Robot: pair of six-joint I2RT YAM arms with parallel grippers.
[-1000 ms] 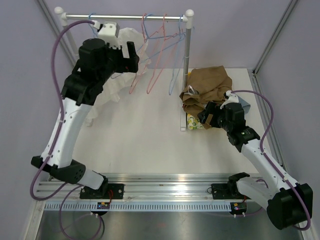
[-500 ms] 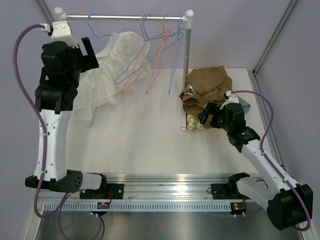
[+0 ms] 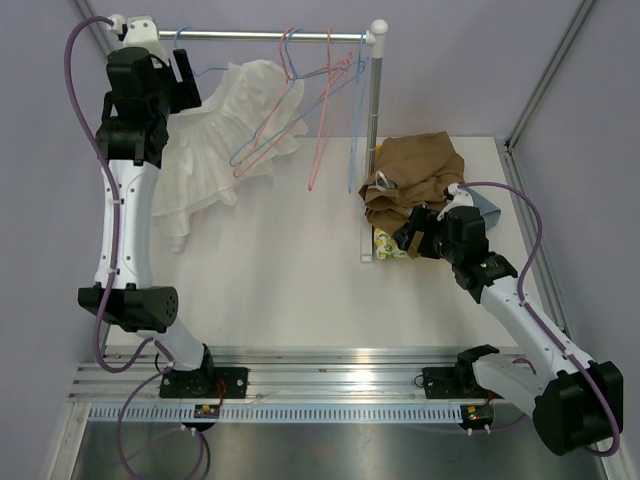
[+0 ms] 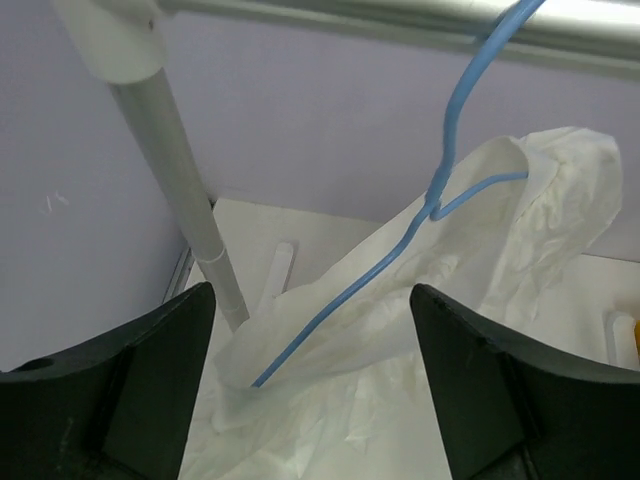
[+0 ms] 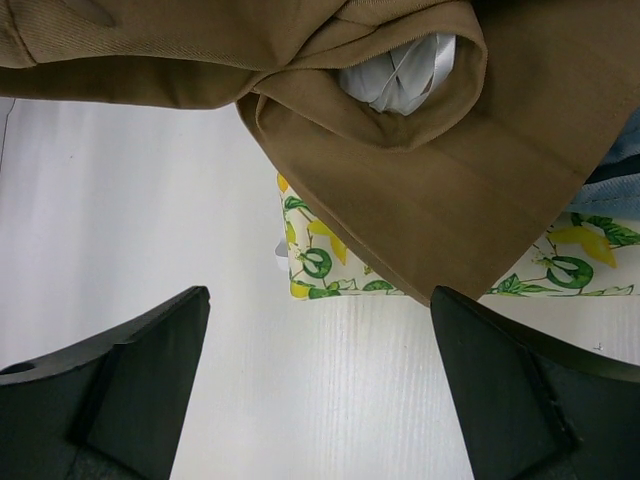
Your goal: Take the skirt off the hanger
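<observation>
A white skirt (image 3: pixel 215 150) hangs partly on a blue wire hanger (image 3: pixel 196 70) hooked on the rail (image 3: pixel 250 35); its lower part hangs free above the table. In the left wrist view the skirt (image 4: pixel 480 260) drapes over the blue hanger (image 4: pixel 400 250), whose hook goes over the rail (image 4: pixel 400 15). My left gripper (image 3: pixel 180 70) is high at the rail's left end, open, just left of the skirt, holding nothing. It shows open in the left wrist view (image 4: pixel 312 400). My right gripper (image 3: pixel 408 232) is open and empty, low beside the clothes pile.
Several empty pink and blue hangers (image 3: pixel 320 90) hang on the rail's right half. The rack's right post (image 3: pixel 372 140) stands mid-table, the left post (image 4: pixel 180 190) near my left gripper. A brown garment (image 3: pixel 415 170) lies over a lemon-print cloth (image 5: pixel 330 270) at the right.
My left arm has swung left from over the skirt to the rail's left end. The skirt has spread out and the empty hangers are swaying. The right arm is still.
</observation>
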